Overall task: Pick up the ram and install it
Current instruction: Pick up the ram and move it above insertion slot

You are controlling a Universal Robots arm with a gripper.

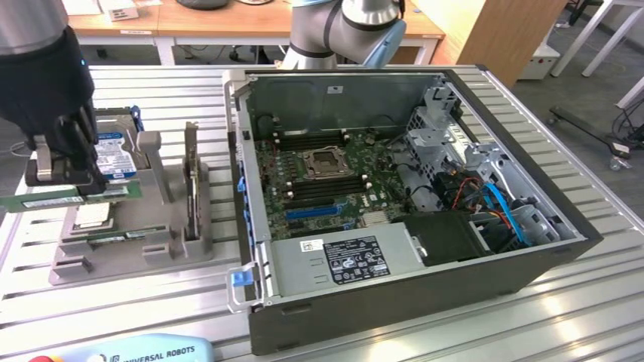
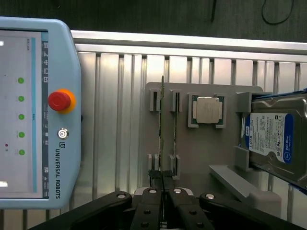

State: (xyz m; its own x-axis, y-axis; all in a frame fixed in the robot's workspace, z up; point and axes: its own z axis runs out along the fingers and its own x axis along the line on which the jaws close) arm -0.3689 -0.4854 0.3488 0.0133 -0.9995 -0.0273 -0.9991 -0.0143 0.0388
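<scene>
Holding ram (image 1: pixel 50 201); spare stick (image 2: pixel 175 129), processor (image 2: pixel 207 110), hard drive (image 2: pixel 273 139) beside

We see the worktop (image 1: pixel 131 309) in ribbed bare aluminium with a satin shine. The holder (image 1: pixel 151 253) is matt grey plastic. The ram (image 1: pixel 45 202) shows green lacquered board, and the fingers (image 2: pixel 169 184) are matt black. The processor (image 2: pixel 207 110) lid is brushed silver metal, and the hard drive (image 2: pixel 271 139) wears a glossy blue label. The pendant (image 2: pixel 57 52) is smooth pale-blue plastic, and the computer case (image 1: pixel 423 294) is dark matt metal.
</scene>
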